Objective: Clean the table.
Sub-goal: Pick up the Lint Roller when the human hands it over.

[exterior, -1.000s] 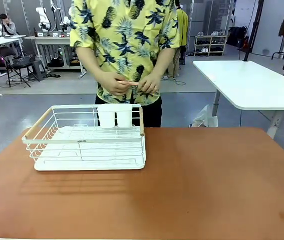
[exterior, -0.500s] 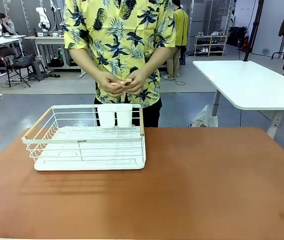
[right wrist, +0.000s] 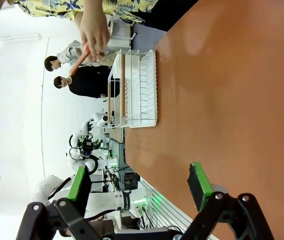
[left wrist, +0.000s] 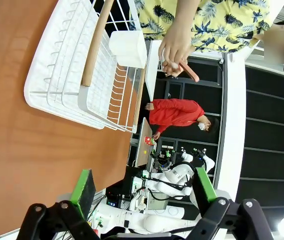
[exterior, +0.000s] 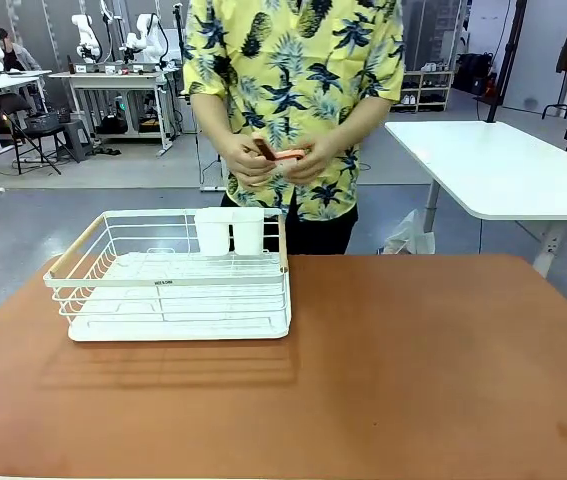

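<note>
Front view shows the table (exterior: 423, 370), judged heavy, rigid and smooth, offering only its edge to hold; left gripper (left wrist: 144, 189) and right gripper (right wrist: 137, 181) both gape empty.

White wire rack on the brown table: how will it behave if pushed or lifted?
Probably light: the white wire dish rack is thin open wire, with two white cup-shaped holders at its far side. Likely slides rather than tips on the smooth reddish-brown table: it sits low and wide. Probably stiff if lifted by its wooden side handle.
</note>
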`<state>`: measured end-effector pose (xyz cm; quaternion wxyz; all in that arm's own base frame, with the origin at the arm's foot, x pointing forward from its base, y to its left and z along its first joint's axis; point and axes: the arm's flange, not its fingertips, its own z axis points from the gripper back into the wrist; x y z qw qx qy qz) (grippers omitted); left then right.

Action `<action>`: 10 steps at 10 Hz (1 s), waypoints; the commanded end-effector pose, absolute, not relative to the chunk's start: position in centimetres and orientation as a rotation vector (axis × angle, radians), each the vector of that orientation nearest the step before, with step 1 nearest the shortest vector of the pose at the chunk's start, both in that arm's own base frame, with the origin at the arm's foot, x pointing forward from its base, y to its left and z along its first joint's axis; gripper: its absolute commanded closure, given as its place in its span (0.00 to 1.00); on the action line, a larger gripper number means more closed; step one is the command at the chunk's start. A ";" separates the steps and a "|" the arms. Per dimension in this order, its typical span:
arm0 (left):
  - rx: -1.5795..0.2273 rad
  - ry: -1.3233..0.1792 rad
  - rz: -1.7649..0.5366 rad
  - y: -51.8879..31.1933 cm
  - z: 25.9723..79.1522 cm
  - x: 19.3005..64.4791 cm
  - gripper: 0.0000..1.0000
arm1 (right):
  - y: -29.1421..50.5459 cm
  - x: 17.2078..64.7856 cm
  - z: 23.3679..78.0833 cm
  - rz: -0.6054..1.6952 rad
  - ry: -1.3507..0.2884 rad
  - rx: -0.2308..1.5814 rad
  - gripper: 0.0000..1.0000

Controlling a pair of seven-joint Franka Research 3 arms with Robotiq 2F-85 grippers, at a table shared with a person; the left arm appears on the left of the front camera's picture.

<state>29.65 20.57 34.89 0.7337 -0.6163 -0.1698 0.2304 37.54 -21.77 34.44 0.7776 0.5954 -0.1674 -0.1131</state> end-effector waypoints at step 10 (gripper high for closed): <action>-1.286 -0.360 0.507 17.9 38.1 29.8 0.00 | -21.3 37.1 34.7 -0.252 -0.378 1.280 0.00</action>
